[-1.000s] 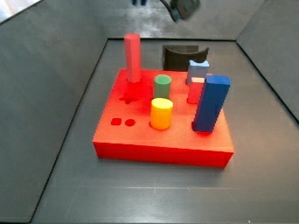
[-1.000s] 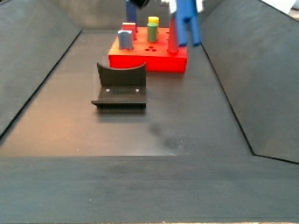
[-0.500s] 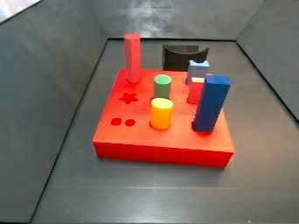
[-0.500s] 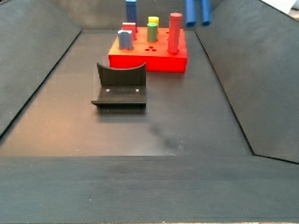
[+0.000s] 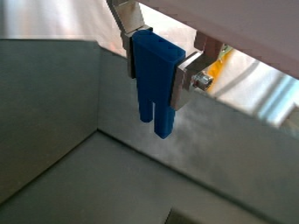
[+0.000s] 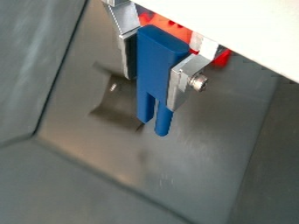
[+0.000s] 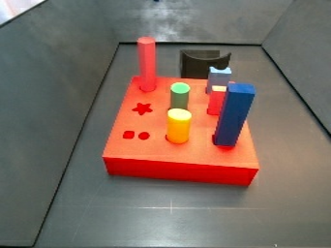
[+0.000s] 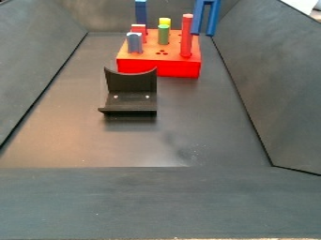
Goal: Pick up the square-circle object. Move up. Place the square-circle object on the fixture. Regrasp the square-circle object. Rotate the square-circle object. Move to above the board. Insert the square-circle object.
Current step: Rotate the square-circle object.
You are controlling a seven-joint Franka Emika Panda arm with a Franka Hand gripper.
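In both wrist views the gripper (image 5: pixel 160 63) is seen closed on the square-circle object (image 5: pixel 153 86), a dark-blue piece clamped between the two silver finger plates, one plate (image 6: pixel 184 77) lying flat against its side. The jaws are held apart only by the thickness of the piece, and its lower end hangs free below the fingertips, touching nothing. In a wrist view the piece (image 6: pixel 153 74) is seen above the dark floor, with the fixture (image 6: pixel 112 98) below and behind it and a strip of the red board (image 6: pixel 184 36) visible past the fingers. The gripper itself is not shown in either side view, so it is above what those views cover. In both side views the board (image 7: pixel 155 136) is seen resting on the floor with its upright pegs: a red cylinder (image 7: pixel 146 64), a green peg (image 7: pixel 180 97), a yellow peg (image 7: pixel 179 125) and a tall blue prism (image 7: pixel 234 114). The fixture (image 8: pixel 129 91) stands on the floor just beside the board, with nothing resting on it.
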